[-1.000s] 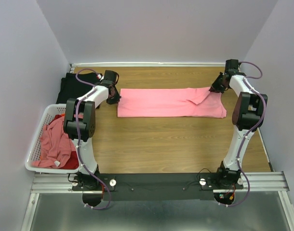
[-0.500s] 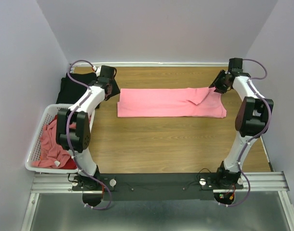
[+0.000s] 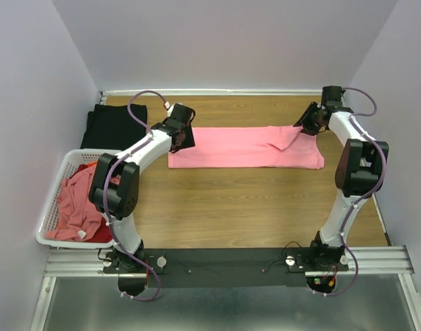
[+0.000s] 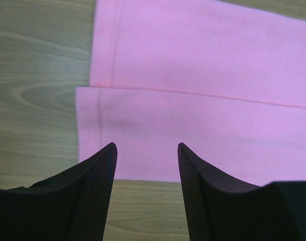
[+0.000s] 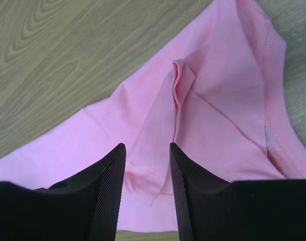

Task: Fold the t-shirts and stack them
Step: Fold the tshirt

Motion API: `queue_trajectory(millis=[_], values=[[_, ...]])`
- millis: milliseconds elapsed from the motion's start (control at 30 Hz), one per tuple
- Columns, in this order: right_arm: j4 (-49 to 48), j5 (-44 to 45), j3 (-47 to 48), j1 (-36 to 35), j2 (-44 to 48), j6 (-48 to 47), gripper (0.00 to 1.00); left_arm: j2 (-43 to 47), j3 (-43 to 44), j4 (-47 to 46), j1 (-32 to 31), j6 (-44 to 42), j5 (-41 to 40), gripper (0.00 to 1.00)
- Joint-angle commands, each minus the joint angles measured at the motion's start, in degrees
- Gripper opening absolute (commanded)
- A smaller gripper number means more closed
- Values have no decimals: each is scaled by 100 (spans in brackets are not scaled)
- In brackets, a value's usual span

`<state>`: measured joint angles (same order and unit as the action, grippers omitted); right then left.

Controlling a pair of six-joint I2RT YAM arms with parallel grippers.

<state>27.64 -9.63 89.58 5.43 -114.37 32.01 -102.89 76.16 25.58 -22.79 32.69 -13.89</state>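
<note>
1. Across the far middle of the counter (image 3: 252,207) lay the pink t-shirt (image 3: 231,148), folded into a long flat band running left to right.
2. Over the band's left end hung the left jaws, at the tip of the left arm (image 3: 152,145), which reached in from the basket side.
3. Seen from the left wrist, the left jaws stood well apart with nothing between them. Below the gap lay the pink t-shirt (image 4: 203,95), two layers showing with a straight edge between them, and bare counter (image 4: 37,75) lay left of the hem.
4. At the band's far right end sat the right jaws, carried by the right arm (image 3: 348,134).
5. Seen from the right wrist, the right jaws were parted too, by a narrower gap, and gripped nothing. Under them the pink t-shirt (image 5: 218,115) showed a creased flap and a stitched hem on the right. I could not tell whether the tips touched the cloth.
6. Flat in the far left corner lay a black t-shirt (image 3: 114,125), apart from the pink one.
7. At the counter's left edge, a white slatted basket (image 3: 50,238) held crumpled salmon shirts (image 3: 76,203) with some red cloth (image 3: 100,234) at its near side.
</note>
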Motion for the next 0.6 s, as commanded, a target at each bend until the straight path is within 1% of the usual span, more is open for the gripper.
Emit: queue_trajectory(millis=[0,67,100,200,267,333,400,467,567], values=[[-180,277,104,19,-244,165,48,-47,328,-97,-348,53,701,61],[-250,347,95,28,-253,69,48,-108,547,-211,-594,202,1184,63],[-250,348,95,19,-253,69,48,-108,549,-212,-595,290,1187,63],[-268,427,191,28,-323,-115,48,-371,1065,-562,-1034,668,1634,63],[-259,374,105,28,-297,-125,48,-740,1304,-642,-1271,756,1888,63],[-268,286,-133,28,-52,-46,48,-1012,1410,-651,-1299,949,1760,63],[-277,295,-597,28,159,-2,48,-1084,1279,-590,-1212,1081,1522,63],[-268,452,-923,28,484,-28,48,-1005,841,-677,-1106,1204,1206,62],[-268,829,-1590,28,809,-90,48,-882,234,-836,-755,1258,1012,61]])
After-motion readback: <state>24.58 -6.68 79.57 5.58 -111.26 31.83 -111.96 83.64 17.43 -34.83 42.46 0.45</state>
